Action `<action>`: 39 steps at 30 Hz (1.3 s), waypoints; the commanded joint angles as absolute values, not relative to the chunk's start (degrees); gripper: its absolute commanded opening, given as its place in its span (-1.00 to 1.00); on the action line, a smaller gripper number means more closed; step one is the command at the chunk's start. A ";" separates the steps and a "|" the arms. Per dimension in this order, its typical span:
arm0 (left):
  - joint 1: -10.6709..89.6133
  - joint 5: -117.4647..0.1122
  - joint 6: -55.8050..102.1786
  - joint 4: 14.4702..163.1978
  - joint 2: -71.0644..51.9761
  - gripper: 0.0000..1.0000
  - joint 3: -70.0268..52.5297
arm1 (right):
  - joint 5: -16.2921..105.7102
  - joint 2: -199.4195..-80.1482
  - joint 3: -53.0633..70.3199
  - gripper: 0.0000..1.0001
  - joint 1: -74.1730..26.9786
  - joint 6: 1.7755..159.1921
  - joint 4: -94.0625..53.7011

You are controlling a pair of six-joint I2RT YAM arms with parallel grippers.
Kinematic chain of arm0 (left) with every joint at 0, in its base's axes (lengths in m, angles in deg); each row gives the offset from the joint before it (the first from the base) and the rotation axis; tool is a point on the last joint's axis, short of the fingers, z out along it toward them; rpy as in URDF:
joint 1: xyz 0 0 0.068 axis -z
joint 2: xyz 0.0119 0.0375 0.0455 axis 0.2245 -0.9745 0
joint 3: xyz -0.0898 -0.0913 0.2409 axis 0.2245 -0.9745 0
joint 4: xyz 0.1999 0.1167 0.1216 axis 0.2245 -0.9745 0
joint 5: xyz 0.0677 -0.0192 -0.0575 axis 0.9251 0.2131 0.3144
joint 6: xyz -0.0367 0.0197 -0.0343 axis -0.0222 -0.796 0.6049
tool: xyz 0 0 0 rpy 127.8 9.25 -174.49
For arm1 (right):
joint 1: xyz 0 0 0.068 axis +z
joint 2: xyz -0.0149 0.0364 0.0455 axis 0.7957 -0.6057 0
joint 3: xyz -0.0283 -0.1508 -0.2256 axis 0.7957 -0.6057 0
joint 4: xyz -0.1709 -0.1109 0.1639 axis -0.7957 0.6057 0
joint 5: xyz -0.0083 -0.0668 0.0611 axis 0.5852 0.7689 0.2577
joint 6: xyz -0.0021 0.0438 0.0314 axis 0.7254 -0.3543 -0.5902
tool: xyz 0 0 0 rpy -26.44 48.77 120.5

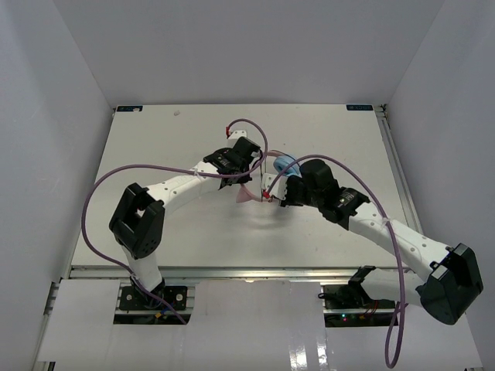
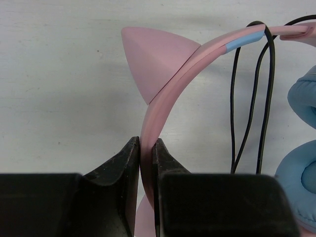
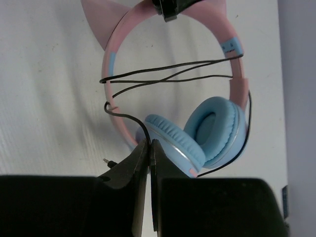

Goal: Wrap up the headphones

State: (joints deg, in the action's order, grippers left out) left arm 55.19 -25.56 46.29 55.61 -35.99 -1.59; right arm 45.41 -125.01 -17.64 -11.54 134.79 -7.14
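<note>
**Ana:** Black fingers [image 2: 123,168] fill the bottom of the left wrist view. Clenched or released?

**Ben:** Clenched. The left tool [image 2: 146,143] pinches the pink headband [image 2: 197,54] edge-on between its tips, just below one cat-ear point [image 2: 153,59].

**Ana:** Set the scene for me, biggest first.

**Ben:** A white counter [image 1: 155,139]. Both arms reach to its middle, the left arm [image 1: 174,185] from the near left and the right arm [image 1: 387,228] from the near right. Each trails a thick purple cable [image 1: 84,216]. Between their tips are the headphones [image 3: 217,128], about mid-counter and a little right of centre. Whether they rest on the counter or hang just above it, I cannot tell.

**Ana:** And the right tool [image 3: 149,142]?

**Ben:** Clenched too, its jaws all but touching. It nips the thin black cord [image 3: 168,79] just in front of the light-blue ear cups [image 3: 173,140]. The two cups sit folded against each other.

**Ana:** Where does the cord run?

**Ben:** Several strands cross the arch from one side of the headband to the other. Another strand curves down around the right-hand cup. The plug [image 3: 109,162] shows just beside the right tool's fingertips, on that view's left.

**Ana:** Any writing?

**Ben:** Two small dark tags [image 1: 128,109] sit at the counter's far corners, but they are too small to read.
</note>
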 commanded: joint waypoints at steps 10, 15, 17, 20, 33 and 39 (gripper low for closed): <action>55.25 -34.31 38.18 55.36 -38.18 -1.00 -1.53 | 69.07 -126.09 -18.83 -0.84 1.02 162.84 -15.83; 55.24 -36.55 35.68 55.00 -39.09 -1.00 -1.81 | 72.05 -127.96 -20.17 -0.82 3.97 170.02 -16.93; 55.24 -38.99 33.99 54.41 -40.01 -1.00 -1.23 | 73.48 -128.80 -21.18 -0.82 5.32 173.55 -18.77; 55.25 -41.76 31.69 54.08 -40.57 -1.00 -1.07 | 74.50 -130.30 -22.80 -0.82 6.78 177.17 -20.03; 55.25 -46.17 26.37 54.24 -39.14 -1.00 -3.13 | 70.08 -133.15 -24.77 -0.80 9.82 178.35 -21.52; 55.25 -47.60 27.25 55.44 -38.20 -1.00 -4.10 | 63.84 -133.24 -24.12 -0.79 8.96 171.05 -19.29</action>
State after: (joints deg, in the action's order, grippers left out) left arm 55.12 -44.03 27.46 54.12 -42.43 -3.11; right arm 68.38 -133.22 -25.16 9.34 172.95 -20.17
